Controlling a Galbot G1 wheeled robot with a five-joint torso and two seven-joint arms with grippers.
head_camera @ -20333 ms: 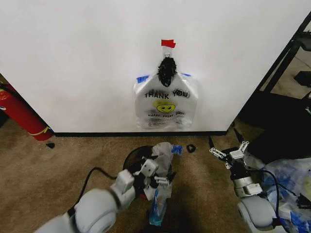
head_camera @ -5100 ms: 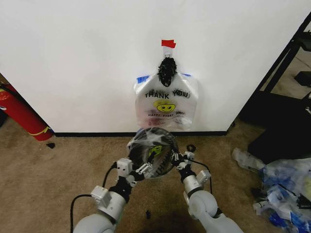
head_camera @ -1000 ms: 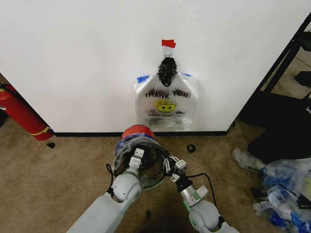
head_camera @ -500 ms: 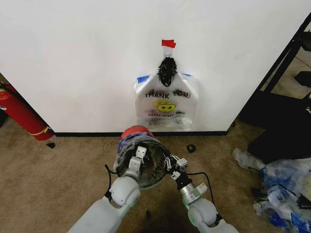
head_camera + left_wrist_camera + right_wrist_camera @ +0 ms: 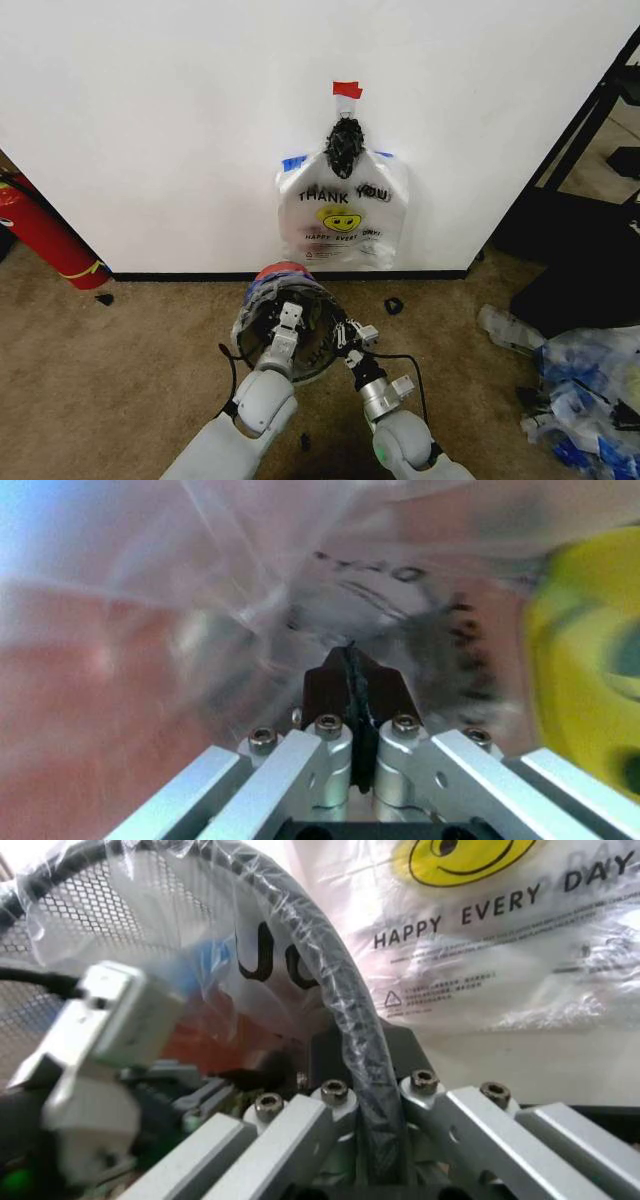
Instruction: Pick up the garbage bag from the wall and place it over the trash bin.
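Both pincers are at the lined bin.
Left pincer (image 5: 352, 697) reaches inside the thin translucent white plastic bag (image 5: 330, 592); right pincer (image 5: 345, 1057) clamps the black mesh wastebasket's (image 5: 262, 318) bagged rim.

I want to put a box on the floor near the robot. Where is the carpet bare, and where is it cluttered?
Bare carpet lies between the fire extinguisher and the trash bin. Crowded: the middle, where the left gripper reaches into and the right gripper pinches the garbage bag on the bin, and the corner with the plastic heap.
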